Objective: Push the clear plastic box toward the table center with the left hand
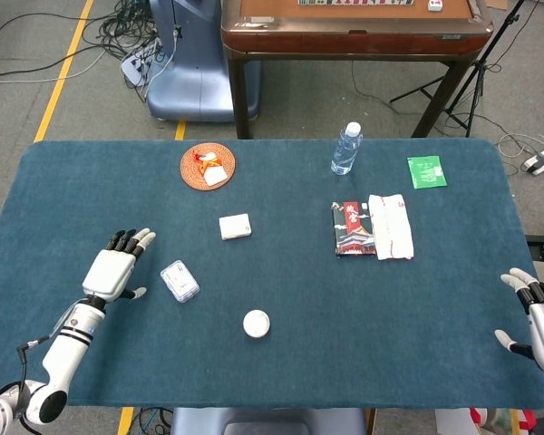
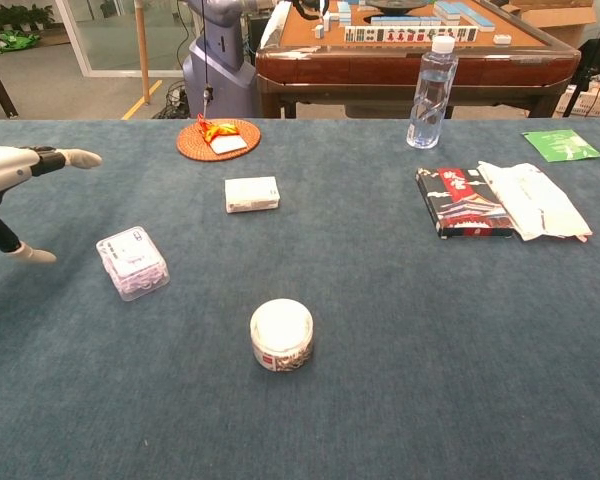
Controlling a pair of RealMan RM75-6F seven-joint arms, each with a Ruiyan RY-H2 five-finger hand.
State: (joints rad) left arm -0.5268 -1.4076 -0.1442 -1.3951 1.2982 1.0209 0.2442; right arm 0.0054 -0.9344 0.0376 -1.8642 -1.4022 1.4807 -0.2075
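Note:
The clear plastic box [image 1: 179, 281] [image 2: 132, 263] lies flat on the blue table, left of the middle. My left hand [image 1: 117, 268] [image 2: 15, 190] hovers just to its left, fingers spread and holding nothing, a small gap short of the box. At the table's right front edge my right hand [image 1: 535, 317] is open and idle; the chest view does not show it.
A small round white jar [image 1: 256, 323] [image 2: 281, 334] stands right of the box toward the front. A white card box [image 1: 235, 226] [image 2: 252, 194] lies behind it. Further off are a woven coaster [image 1: 207, 166], water bottle [image 1: 345, 149], dark packet with white cloth [image 1: 372, 227] and green packet [image 1: 426, 171].

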